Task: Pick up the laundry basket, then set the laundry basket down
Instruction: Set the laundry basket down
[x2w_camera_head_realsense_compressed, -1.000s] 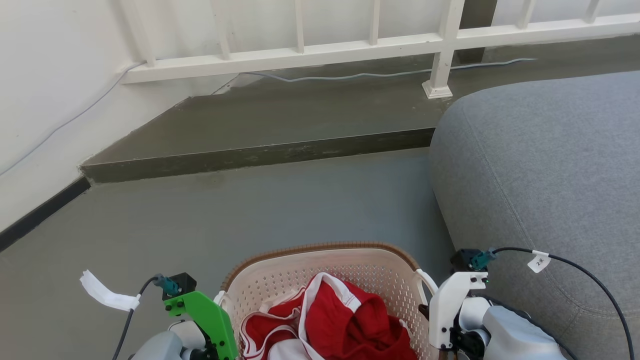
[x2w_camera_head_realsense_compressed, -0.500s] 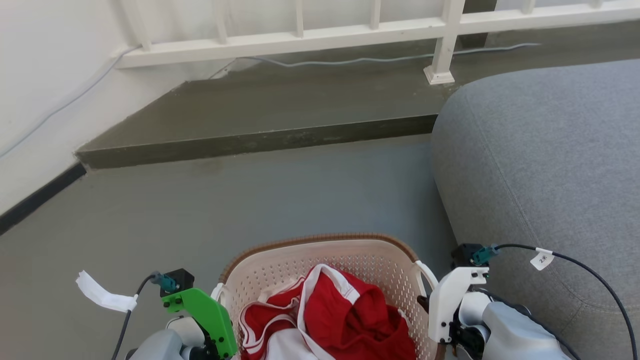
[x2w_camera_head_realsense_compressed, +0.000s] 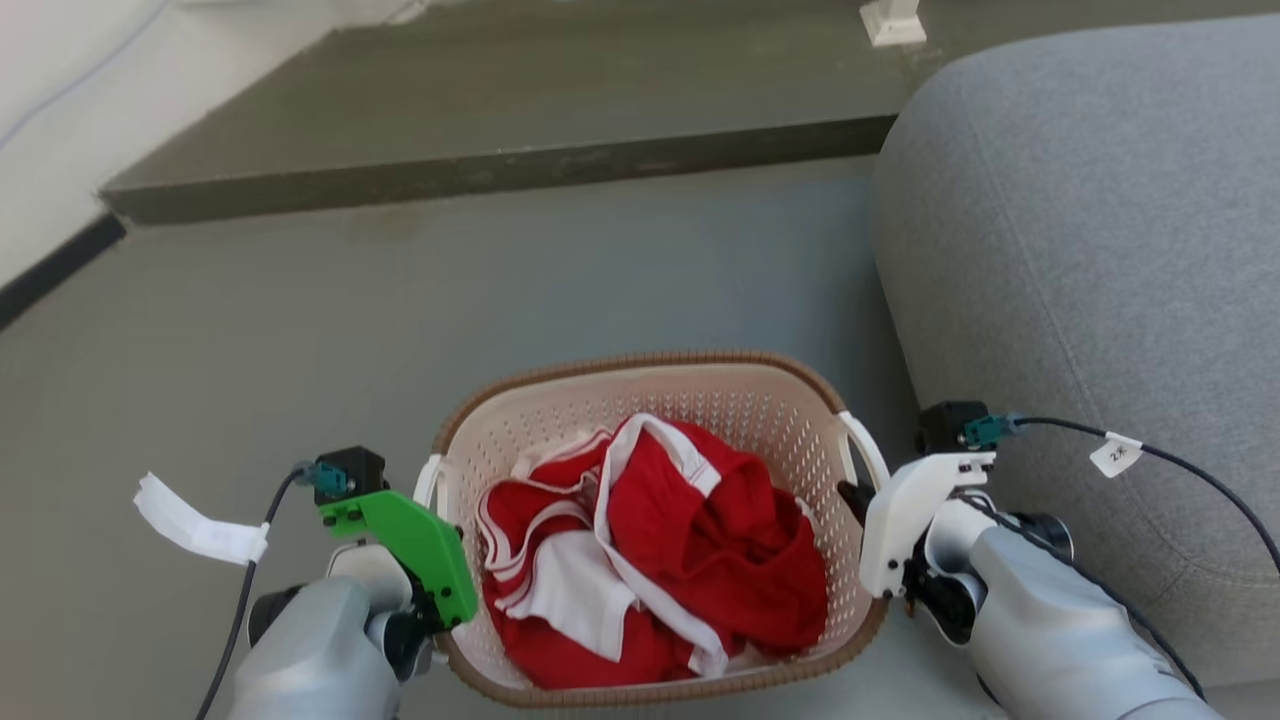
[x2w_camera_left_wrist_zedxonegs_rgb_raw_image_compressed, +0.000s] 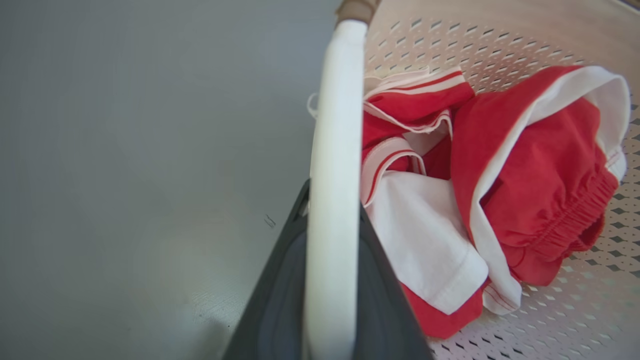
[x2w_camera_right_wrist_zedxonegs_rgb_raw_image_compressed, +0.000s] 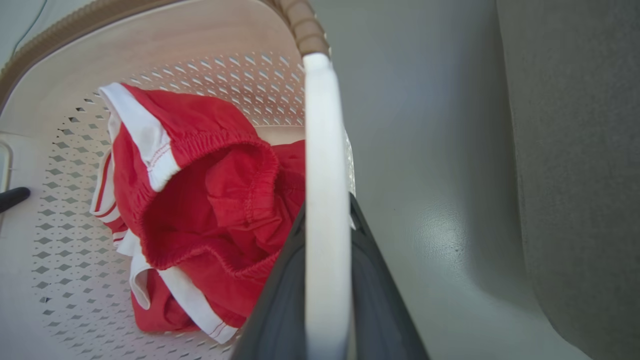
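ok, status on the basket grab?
Left gripper shut on laundry basket left handle, right gripper shut on right handle. Red and white clothes inside. Grey sofa close on its right, raised step ahead.

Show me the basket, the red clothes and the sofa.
basket (x2w_camera_head_realsense_compressed: 640, 360), head view, far brown rim.
red clothes (x2w_camera_head_realsense_compressed: 720, 530), head view, middle of the red cloth.
sofa (x2w_camera_head_realsense_compressed: 1080, 200), head view, top of grey cushion.

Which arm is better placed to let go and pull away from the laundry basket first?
Probably left: the left gripper, clamped on its white handle, has floor outside it; the right gripper sits close beside the grey sofa.
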